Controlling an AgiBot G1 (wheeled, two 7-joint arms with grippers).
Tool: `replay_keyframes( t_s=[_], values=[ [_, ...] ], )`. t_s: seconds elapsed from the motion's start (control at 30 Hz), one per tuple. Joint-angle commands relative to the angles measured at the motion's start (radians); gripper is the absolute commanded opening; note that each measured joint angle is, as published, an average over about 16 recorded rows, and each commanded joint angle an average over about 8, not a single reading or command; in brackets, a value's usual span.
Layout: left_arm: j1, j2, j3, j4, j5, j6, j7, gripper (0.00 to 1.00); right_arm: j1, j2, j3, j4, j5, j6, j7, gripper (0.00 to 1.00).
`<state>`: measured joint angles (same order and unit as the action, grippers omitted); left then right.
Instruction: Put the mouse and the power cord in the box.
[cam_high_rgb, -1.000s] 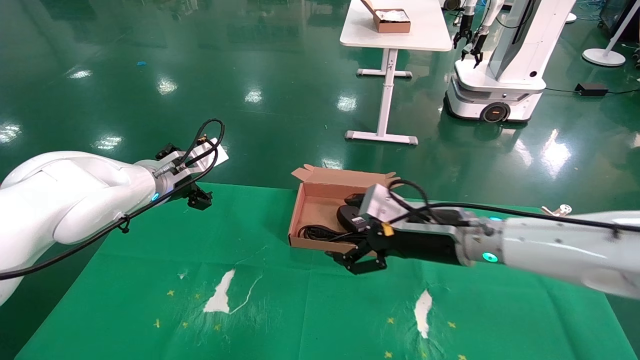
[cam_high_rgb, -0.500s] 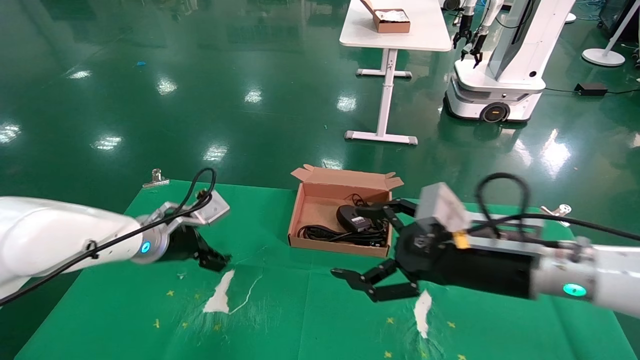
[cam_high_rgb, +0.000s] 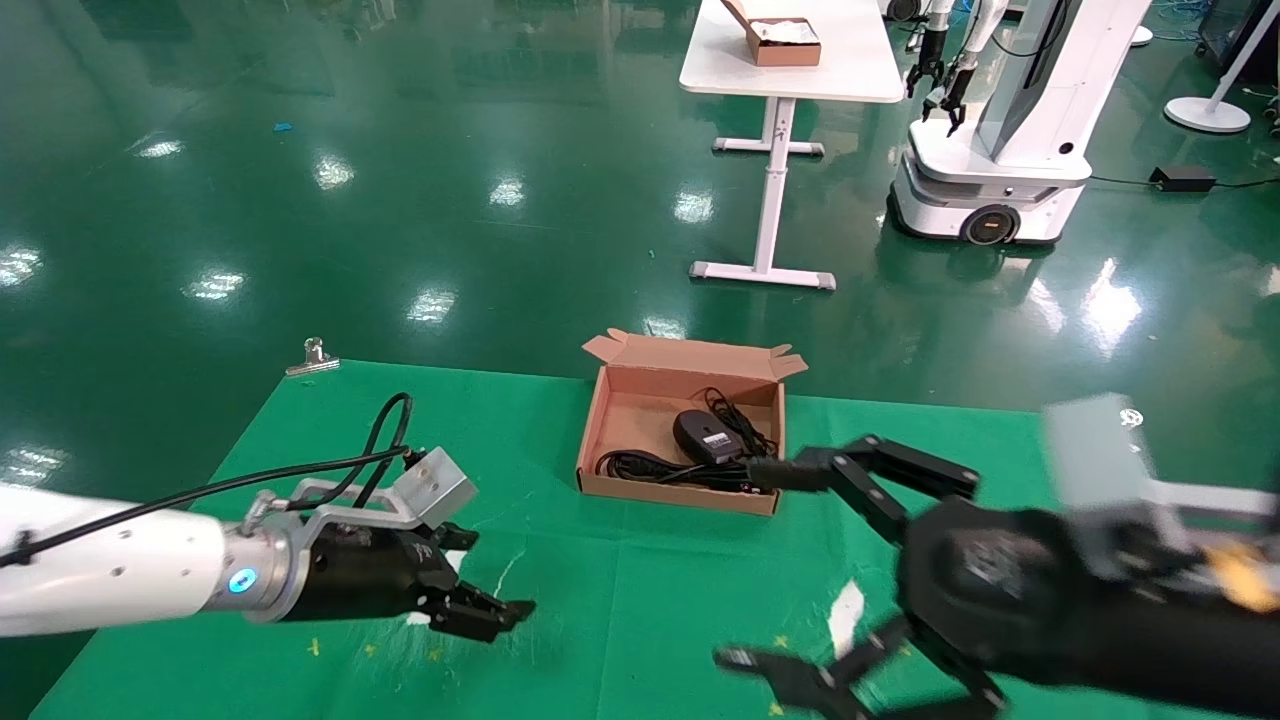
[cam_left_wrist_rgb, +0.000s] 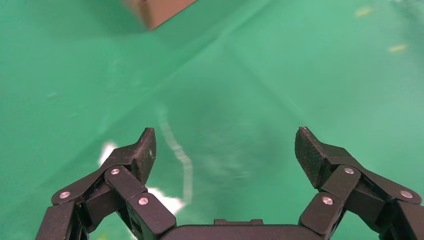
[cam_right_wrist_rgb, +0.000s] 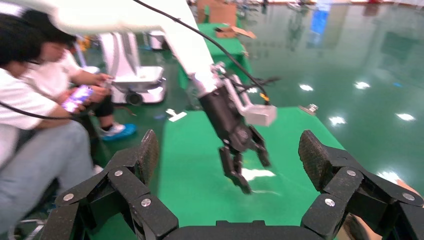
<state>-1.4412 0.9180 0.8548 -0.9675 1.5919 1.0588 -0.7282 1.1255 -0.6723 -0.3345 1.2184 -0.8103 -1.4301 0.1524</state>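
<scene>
A glossy green floor (cam_high_rgb: 400, 150) mirrors ceiling lights; beyond the green-clothed counter (cam_high_rgb: 620, 600) stands a white table (cam_high_rgb: 790, 60).

The left gripper (cam_high_rgb: 478, 590) hangs low, fingers spread wide (holding nothing); the right gripper (cam_high_rgb: 790, 570), nearer the camera, gapes wide too.

Box top: the box (cam_high_rgb: 612, 397) is open above; the mouse (cam_high_rgb: 702, 435) and the power cord (cam_high_rgb: 650, 467) cover part of its floor.
Lower centre: bare counter (cam_high_rgb: 620, 600) between the left hand (cam_high_rgb: 480, 590) and the right hand (cam_high_rgb: 775, 565).
</scene>
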Motion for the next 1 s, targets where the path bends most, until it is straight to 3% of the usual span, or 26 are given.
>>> replay_keyframes(
  t_s=[0.03, 0.23, 1.0],
  values=[
    [0.023, -0.02, -0.037, -0.02, -0.055, 0.028, 0.035, 1.0, -0.024, 0.028, 0.026, 0.031, 0.037, -0.03, 0.016, 1.0],
    [0.094, -0.079, -0.148, -0.081, -0.221, 0.112, 0.139, 1.0, -0.051, 0.061, 0.055, 0.065, 0.08, -0.066, 0.035, 1.0],
    [0.357, -0.299, -0.561, -0.309, -0.84, 0.426, 0.526, 1.0, -0.051, 0.062, 0.053, 0.065, 0.082, -0.066, 0.034, 1.0]
  ],
)
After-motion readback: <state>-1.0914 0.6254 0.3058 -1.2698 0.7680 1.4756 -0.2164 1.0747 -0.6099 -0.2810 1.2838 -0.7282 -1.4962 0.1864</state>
